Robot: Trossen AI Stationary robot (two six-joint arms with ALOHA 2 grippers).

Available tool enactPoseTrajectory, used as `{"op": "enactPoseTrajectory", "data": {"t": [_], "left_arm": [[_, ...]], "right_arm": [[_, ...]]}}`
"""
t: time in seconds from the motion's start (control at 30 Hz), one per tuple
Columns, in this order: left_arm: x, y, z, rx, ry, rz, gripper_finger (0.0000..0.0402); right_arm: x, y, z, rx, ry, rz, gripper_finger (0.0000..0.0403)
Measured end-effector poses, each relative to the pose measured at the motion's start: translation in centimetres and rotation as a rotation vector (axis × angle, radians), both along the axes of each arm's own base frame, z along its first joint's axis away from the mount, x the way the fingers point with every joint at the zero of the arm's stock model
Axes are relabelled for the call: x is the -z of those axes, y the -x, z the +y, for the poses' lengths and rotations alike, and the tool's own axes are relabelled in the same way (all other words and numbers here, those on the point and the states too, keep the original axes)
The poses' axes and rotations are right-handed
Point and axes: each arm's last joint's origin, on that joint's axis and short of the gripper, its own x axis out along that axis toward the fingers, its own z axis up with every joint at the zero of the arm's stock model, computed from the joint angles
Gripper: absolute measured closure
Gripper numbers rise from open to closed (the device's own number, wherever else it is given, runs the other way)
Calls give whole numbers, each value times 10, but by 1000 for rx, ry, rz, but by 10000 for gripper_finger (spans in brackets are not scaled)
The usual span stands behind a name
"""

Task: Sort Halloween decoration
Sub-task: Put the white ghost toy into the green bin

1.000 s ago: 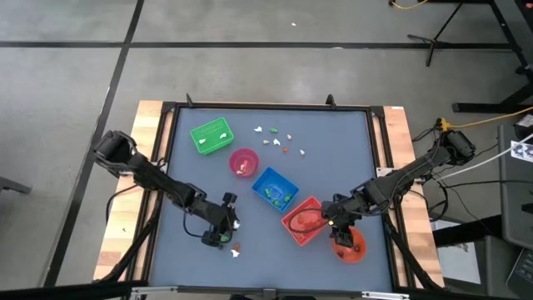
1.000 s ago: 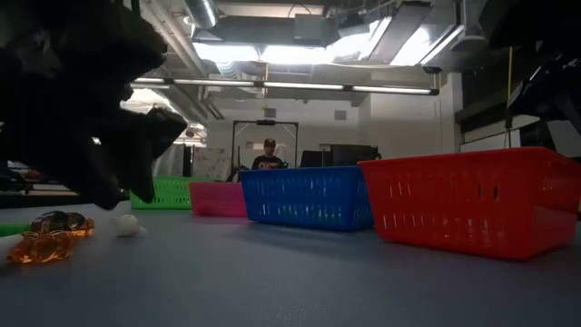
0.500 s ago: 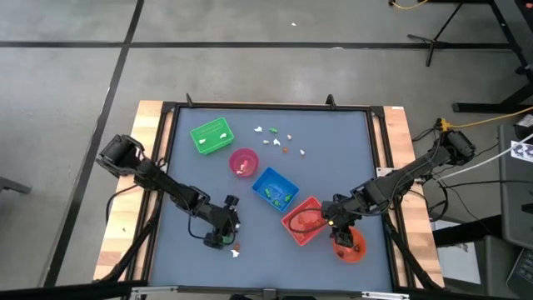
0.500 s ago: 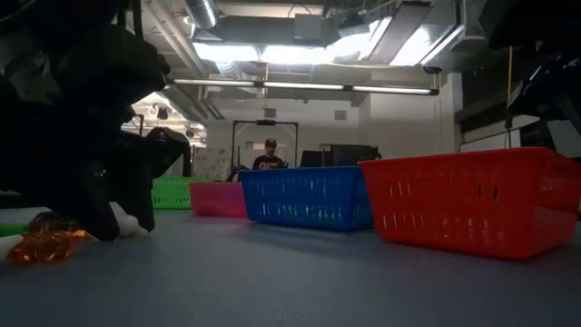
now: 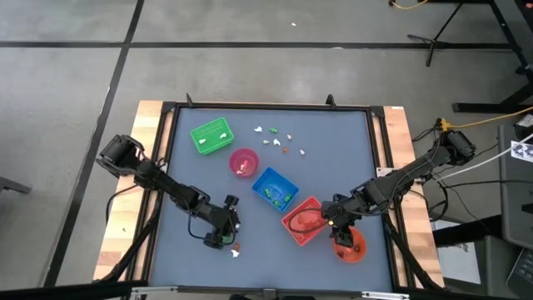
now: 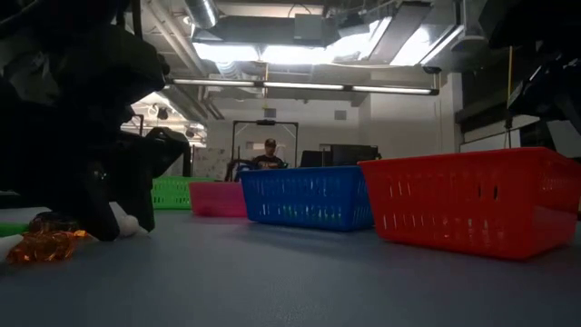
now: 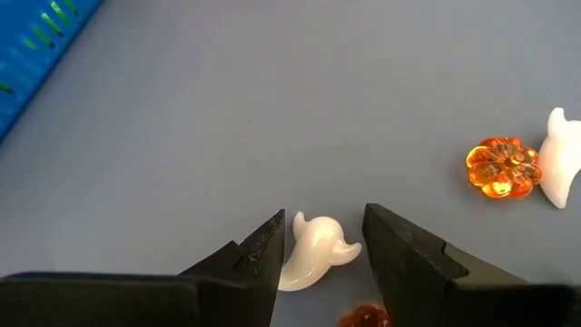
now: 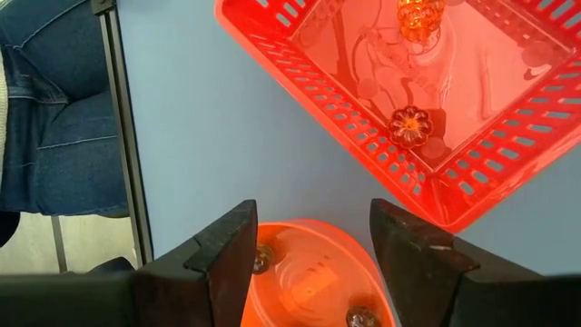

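My left gripper [image 7: 322, 241] is open, low over the table near its front left. Its fingers stand on either side of a small white ghost trinket [image 7: 313, 254], which lies flat on the table and also shows as the white ghost [image 6: 127, 222]. An orange pumpkin trinket [image 7: 497, 166] and a second white ghost [image 7: 561, 154] lie close by, with another orange piece [image 7: 363, 316] just behind the fingers. My right gripper [image 8: 313, 250] hangs open above the orange bowl [image 8: 309, 282], beside the red tray [image 8: 436, 109]. More trinkets [image 5: 275, 137] lie at the table's far middle. My left gripper slants down with one finger [image 7: 268, 250] right beside the ghost's side [image 7: 295, 250] and the other finger a little apart from it. I cannot tell whether the near finger touches it. The ghost lies on the table.
A green tray [image 5: 211, 136], pink bowl [image 5: 243, 162], blue tray [image 5: 275, 187] and red tray [image 5: 301, 220] run slantwise across the table, with the orange bowl [image 5: 350, 246] at the near right. The red tray holds orange pumpkins [image 8: 410, 125]. A person sits far behind the table [image 6: 270, 156].
My left gripper has come down to the table over the white ghost, so that its fingers now flank it, and has kept still since. The trinkets have stayed where they were.
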Motion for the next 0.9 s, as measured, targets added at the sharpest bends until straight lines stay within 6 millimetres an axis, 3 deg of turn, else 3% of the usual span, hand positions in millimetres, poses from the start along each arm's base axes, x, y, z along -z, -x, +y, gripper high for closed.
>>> {"op": "enactPoseTrajectory", "data": {"t": [0.4,0.9], "left_arm": [[1,0,0,-7,-10,2,259],[1,0,1,-8,-12,-1,320]], "right_arm": [[0,0,0,0,0,0,189],[0,0,0,0,0,0,189]]}}
